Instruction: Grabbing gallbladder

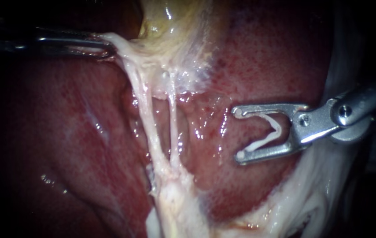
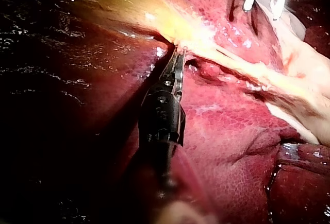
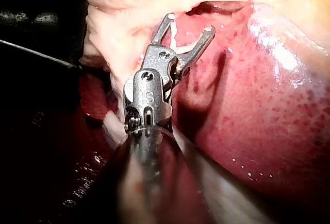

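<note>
- The left instrument [image 1: 108, 49] reached in level from the left, and its claw was clamped on the pale lower edge of the gallbladder [image 1: 175, 26].
- Stretched whitish strands [image 1: 152, 132] ran from that edge down over the liver [image 1: 263, 57].
- The right instrument [image 1: 238, 133] came in from the right, well apart from the gallbladder. Its claw gaped wide over the liver, with a bent white strip [image 1: 269, 132] in the gap.
</note>
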